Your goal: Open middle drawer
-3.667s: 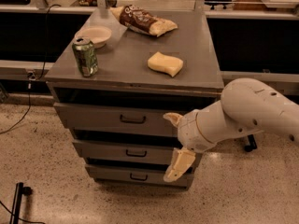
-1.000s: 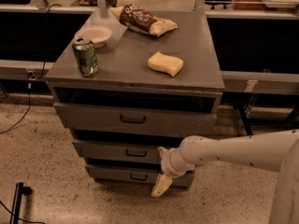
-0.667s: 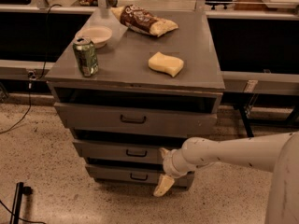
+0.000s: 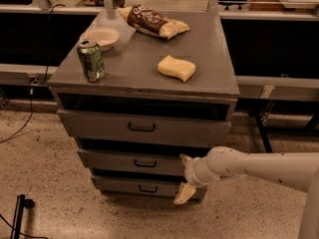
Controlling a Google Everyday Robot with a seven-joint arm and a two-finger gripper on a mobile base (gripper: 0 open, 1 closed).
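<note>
The middle drawer [image 4: 124, 161] is the second grey front of the cabinet, with a small black bar handle [image 4: 145, 163] at its centre; it looks pushed in. My gripper [image 4: 183, 177] is at the right end of that front, to the right of the handle. Its two pale fingers are spread wide, the upper fingertip [image 4: 184, 158] at the middle drawer's right end and the lower one [image 4: 182, 195] over the lowest drawer [image 4: 129, 185]. It holds nothing. My white arm reaches in from the right.
The top drawer [image 4: 99, 126] sits above. On the cabinet top [image 4: 134, 59] stand a green can [image 4: 91, 59], a white bowl [image 4: 102, 36], a chip bag [image 4: 154, 21] and a yellow sponge [image 4: 177, 67]. A black pole [image 4: 17, 214] and a cable [image 4: 25, 118] lie on the floor at left.
My gripper came down and left from beside the drawers to the drawer fronts, then shifted slightly right and up in the last second. The drawers have not moved.
</note>
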